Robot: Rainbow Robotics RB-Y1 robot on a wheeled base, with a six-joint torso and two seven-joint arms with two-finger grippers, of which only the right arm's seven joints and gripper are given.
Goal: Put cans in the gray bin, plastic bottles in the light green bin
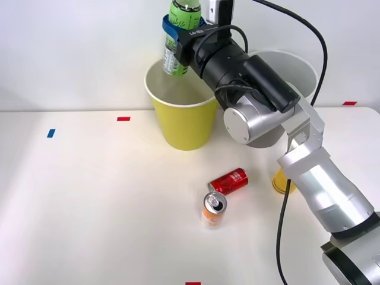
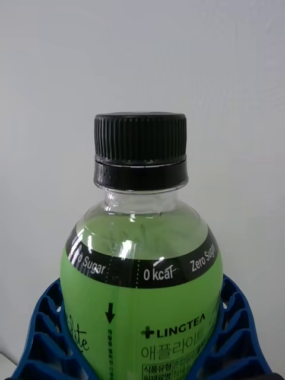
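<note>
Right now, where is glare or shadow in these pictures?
Front view: soft shadows lie under the red can and the light green bin; the arm's silver joint shines. Right wrist view: white glints sit on the green bottle shoulder, below its cap.

The right arm reaches in from the near right corner of the tabletop, its silver forearm rising toward the far edge and bending at a black wrist. The right gripper [image 1: 178, 38] is held high, and its blue ribbed fingers [image 2: 44, 338] are clamped on either side of the green bottle [image 2: 142, 285], which stands upright between them.
</note>
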